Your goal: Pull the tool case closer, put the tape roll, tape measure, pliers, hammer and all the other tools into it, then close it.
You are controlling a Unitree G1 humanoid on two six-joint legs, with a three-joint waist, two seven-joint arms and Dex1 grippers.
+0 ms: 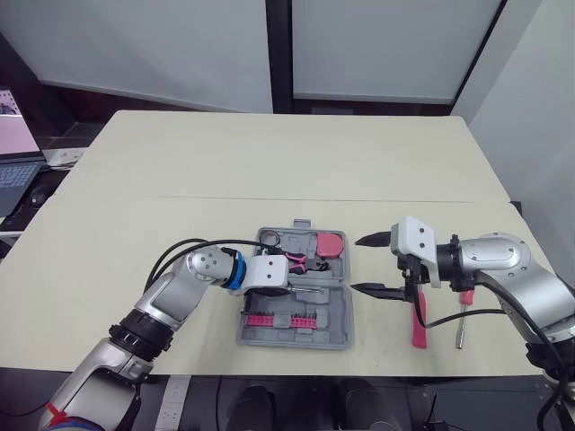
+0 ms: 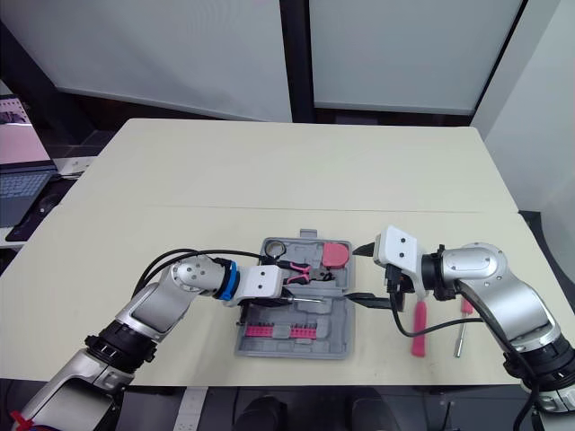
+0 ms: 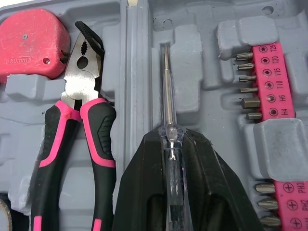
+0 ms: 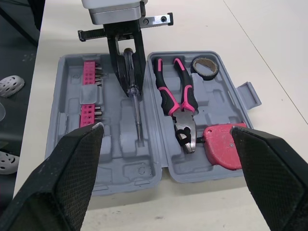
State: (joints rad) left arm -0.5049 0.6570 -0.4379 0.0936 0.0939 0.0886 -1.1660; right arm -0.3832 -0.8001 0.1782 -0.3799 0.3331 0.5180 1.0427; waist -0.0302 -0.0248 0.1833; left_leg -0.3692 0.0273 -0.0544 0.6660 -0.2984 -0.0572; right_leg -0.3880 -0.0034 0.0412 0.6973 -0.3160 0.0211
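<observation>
The grey tool case (image 1: 337, 314) lies open near the table's front edge. In it sit the black tape roll (image 4: 205, 68), the red tape measure (image 4: 222, 144), the pink-and-black pliers (image 4: 176, 97) and pink bit strips (image 4: 89, 91). My left gripper (image 4: 131, 82) is shut on a clear-handled screwdriver (image 3: 167, 91), holding it low over a groove in the near half of the case. My right gripper (image 1: 358, 265) stands open just right of the case, empty. Nearer the front edge on the table lie the pink-handled hammer (image 1: 419, 329) and a small pink-handled tool (image 1: 463, 316).
The cream table (image 1: 287, 162) stretches wide behind the case. A laptop (image 1: 13, 166) and cables sit on a side surface at the far left. The front edge of the table runs close to the case.
</observation>
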